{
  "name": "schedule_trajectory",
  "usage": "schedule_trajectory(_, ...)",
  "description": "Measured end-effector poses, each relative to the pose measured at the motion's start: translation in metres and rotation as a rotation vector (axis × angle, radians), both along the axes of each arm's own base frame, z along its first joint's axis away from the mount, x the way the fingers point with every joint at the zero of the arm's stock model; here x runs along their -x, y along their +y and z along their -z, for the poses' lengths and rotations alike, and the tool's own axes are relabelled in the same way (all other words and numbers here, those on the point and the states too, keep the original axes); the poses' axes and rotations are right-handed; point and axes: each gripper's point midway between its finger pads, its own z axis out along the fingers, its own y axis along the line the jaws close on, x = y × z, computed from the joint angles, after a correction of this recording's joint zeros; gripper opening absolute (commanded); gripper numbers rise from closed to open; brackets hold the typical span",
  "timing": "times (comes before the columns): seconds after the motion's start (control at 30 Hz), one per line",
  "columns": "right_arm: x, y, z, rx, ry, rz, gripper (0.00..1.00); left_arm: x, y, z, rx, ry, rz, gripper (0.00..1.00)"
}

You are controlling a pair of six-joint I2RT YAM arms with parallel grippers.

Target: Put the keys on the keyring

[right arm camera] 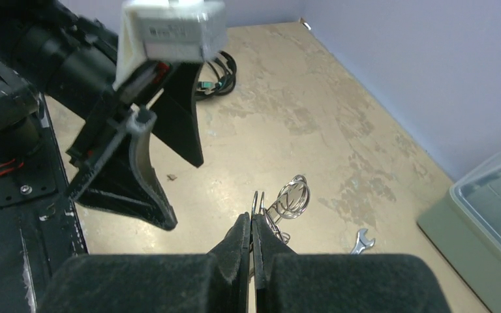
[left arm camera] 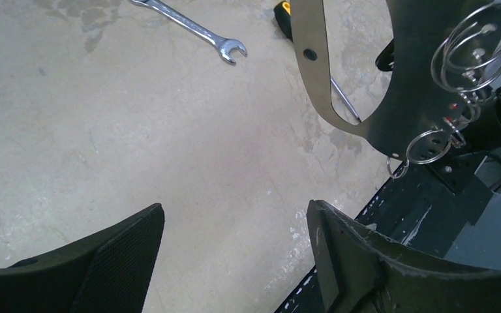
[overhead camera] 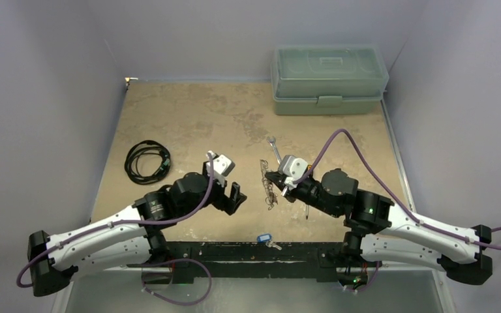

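While the toolbox (overhead camera: 329, 81) sits shut, contents unclear, right jaws clamp keyring (left arm camera: 316, 75)

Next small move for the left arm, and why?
Probably bring the left gripper toward the near edge of the table to fetch the blue-headed key lying there. Its jaws stand open and empty, while the right gripper is shut on the keyring, holding it up. No key is in hand yet.
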Motion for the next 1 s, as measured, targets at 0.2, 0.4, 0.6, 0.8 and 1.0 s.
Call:
schedule_trajectory(0.2,-0.01,-0.012,-0.007,0.002,-0.002,0.081,0.0,0.018,-0.03,0.047,-0.154,0.051,0.098,0.71)
schedule_trajectory(0.4,-0.037,-0.04,-0.006,-0.008,0.02,0.234,0.0,0.063,-0.054,0.087,-0.303,0.05,0.267,0.69)
schedule_trajectory(0.6,-0.07,-0.064,-0.003,-0.015,0.068,0.385,0.0,0.084,-0.079,0.091,-0.299,-0.066,0.446,0.73)
schedule_trajectory(0.8,-0.085,-0.072,0.015,0.029,0.121,0.449,0.0,0.087,-0.09,0.113,-0.328,-0.1,0.515,0.55)
schedule_trajectory(1.0,-0.086,-0.075,0.013,0.012,0.126,0.461,0.0,0.085,-0.109,0.12,-0.324,-0.001,0.424,0.49)
